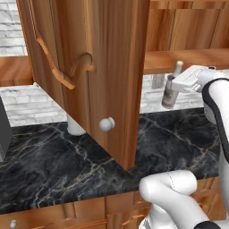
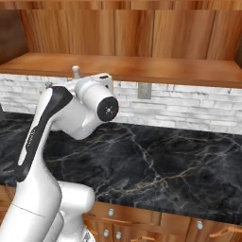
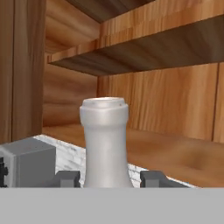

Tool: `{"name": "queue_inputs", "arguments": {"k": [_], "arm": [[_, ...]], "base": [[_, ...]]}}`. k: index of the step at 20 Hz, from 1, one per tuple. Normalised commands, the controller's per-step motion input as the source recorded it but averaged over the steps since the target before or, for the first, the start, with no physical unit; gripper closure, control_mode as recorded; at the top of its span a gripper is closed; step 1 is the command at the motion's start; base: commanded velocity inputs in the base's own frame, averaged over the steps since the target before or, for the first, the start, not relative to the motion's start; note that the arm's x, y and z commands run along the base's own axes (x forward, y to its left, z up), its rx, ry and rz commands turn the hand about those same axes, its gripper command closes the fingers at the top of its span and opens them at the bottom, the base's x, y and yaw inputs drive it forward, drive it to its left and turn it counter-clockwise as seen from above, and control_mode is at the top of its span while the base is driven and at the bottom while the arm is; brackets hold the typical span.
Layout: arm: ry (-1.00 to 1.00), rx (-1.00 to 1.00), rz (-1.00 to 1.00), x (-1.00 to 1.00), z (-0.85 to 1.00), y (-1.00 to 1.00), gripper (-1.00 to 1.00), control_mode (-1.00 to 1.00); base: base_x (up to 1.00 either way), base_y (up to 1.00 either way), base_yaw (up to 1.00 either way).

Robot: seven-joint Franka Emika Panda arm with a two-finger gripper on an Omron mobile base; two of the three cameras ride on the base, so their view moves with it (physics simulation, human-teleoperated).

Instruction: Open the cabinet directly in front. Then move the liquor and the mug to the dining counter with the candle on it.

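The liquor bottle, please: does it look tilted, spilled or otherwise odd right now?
Nothing stands out. The liquor is upright in the gripper, clear of the counter, beside the open cabinet door.

Cabinet (image 1: pixel 103 67) reddish-brown wood, silver knob (image 1: pixel 106 124); bottle (image 3: pixel 105 140) whitish-grey; counter (image 2: pixel 170 160) black marble, white veins; backsplash (image 2: pixel 189 106) white brick.
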Motion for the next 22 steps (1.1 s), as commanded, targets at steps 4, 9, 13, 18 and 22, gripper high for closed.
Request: {"name": "queue_inputs", "arguments": {"k": [4,9,13,18,22], "arm": [[0.00,0.00,0.00,-0.57,-0.82,0.00,1.00,-1.00],[0.00,0.00,0.01,-0.15,-0.44,0.03,1.00,-1.00],[-0.03,0.00,0.00,0.00,-0.11,0.00,1.00,-1.00],[-0.01,0.00,0.00,0.00,0.00,0.00,1.00,1.00],[0.00,0.00,0.00,0.00,0.00,0.00,1.00,1.00]], "base": [[0.00,0.00,0.00],[0.00,0.00,0.00],[0.00,0.00,0.00],[-0.26,-0.04,0.00],[-0.87,-0.07,0.06]]}}
